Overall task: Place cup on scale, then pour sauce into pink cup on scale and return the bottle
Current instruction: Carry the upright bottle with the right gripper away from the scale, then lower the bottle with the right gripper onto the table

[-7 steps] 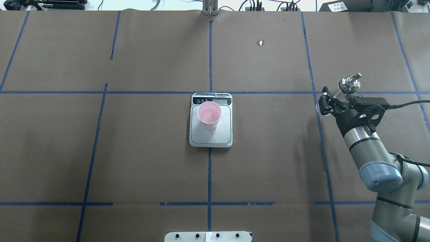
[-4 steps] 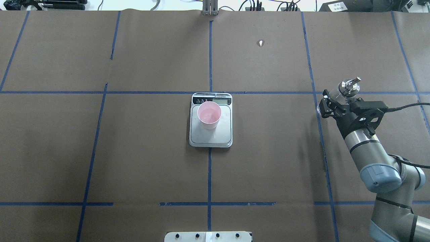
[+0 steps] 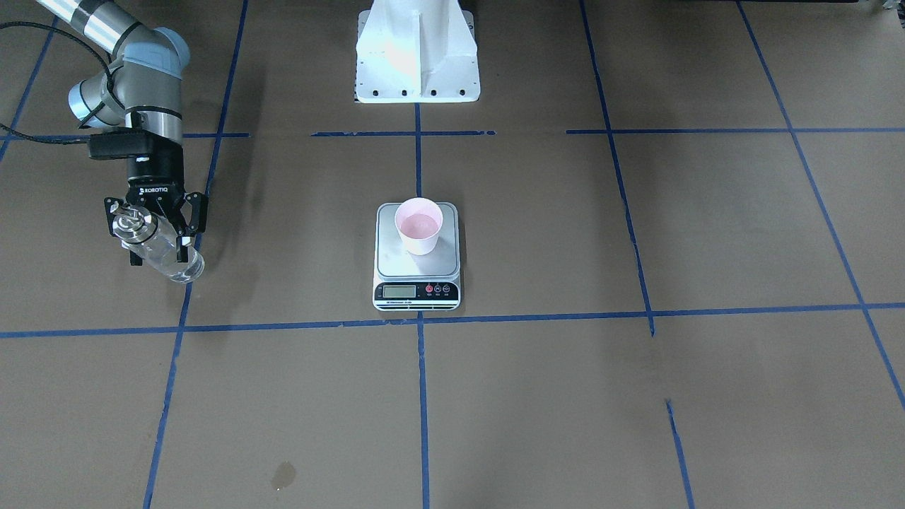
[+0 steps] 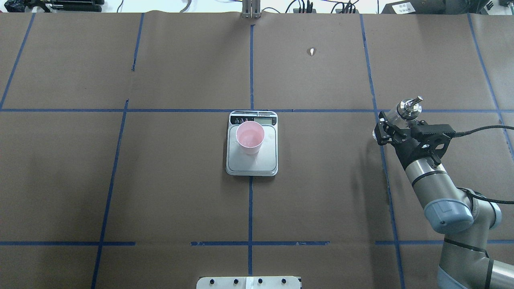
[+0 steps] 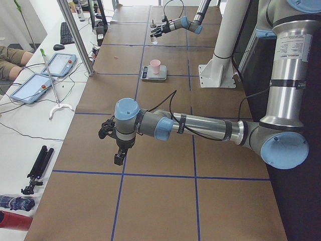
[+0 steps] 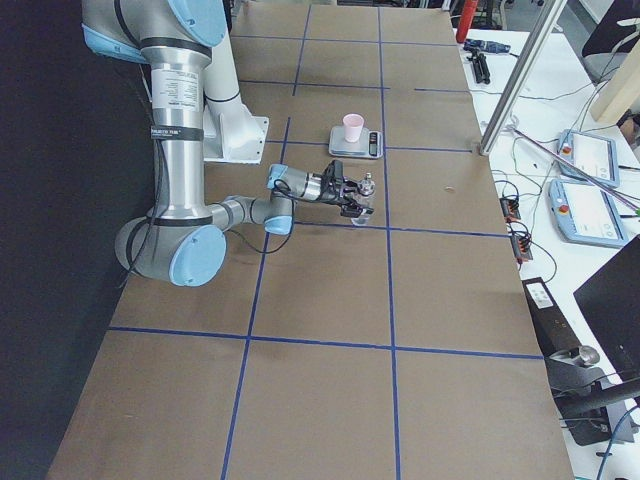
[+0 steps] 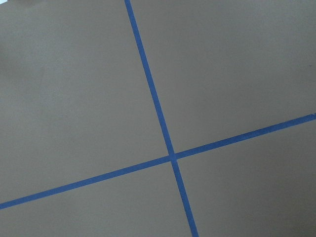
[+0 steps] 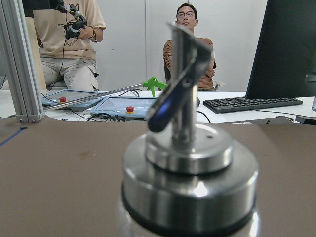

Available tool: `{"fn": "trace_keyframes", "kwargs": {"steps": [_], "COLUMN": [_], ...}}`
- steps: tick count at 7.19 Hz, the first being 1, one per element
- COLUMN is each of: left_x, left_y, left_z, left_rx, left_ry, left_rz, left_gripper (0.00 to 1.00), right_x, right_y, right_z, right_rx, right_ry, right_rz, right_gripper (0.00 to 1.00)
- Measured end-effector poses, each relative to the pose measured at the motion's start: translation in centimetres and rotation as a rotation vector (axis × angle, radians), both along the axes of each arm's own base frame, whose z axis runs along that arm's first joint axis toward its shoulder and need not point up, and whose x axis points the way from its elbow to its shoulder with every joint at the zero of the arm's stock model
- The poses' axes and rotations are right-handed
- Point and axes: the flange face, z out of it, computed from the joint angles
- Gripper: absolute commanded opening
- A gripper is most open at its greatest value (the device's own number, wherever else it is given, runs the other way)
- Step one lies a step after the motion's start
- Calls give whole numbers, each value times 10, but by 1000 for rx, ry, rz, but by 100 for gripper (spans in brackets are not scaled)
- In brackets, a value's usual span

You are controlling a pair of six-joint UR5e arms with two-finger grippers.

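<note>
The pink cup (image 4: 249, 136) stands upright on the back half of the steel scale (image 4: 252, 164), mid-table; both also show in the front view, the cup (image 3: 418, 225) on the scale (image 3: 417, 267). My right gripper (image 4: 395, 125) is shut on the clear glass bottle (image 4: 406, 108) at the table's right side. In the front view the right gripper (image 3: 160, 244) holds the bottle (image 3: 174, 264) tilted, its base close to the table; contact cannot be told. The metal collar and spout (image 8: 190, 168) fill the right wrist view. My left gripper (image 5: 117, 149) shows only in the left side view, over bare table; it is open.
Blue tape lines grid the brown paper table (image 4: 160, 180). The white robot base (image 3: 417, 56) stands on the near side of the scale. A small white mark (image 4: 311, 51) lies far back and a small stain (image 3: 283, 477) near the operators' edge. Operators (image 8: 185, 34) sit beyond the table.
My right gripper has lowered with the bottle and shifted slightly left. The cup and scale have not moved.
</note>
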Motion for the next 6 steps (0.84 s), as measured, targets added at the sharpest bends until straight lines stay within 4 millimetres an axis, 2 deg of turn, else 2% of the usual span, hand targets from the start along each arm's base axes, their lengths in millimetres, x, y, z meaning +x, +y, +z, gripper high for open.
{"fn": "trace_keyframes", "kwargs": {"steps": [3, 4, 6], "left_x": [0, 0, 0], "left_y": [0, -1, -1], "left_z": [0, 0, 0], "left_rx": [0, 0, 0], "left_ry": [0, 0, 0], "left_rz": [0, 0, 0], "left_gripper": [100, 100, 100], "right_x": [-2, -2, -3], "right_y": [2, 2, 3], "right_z": [1, 0, -1], "right_rx": [12, 15, 16], "right_ry": [44, 48, 51], "right_rz": [-14, -17, -22], "right_gripper": [1, 9, 15]}}
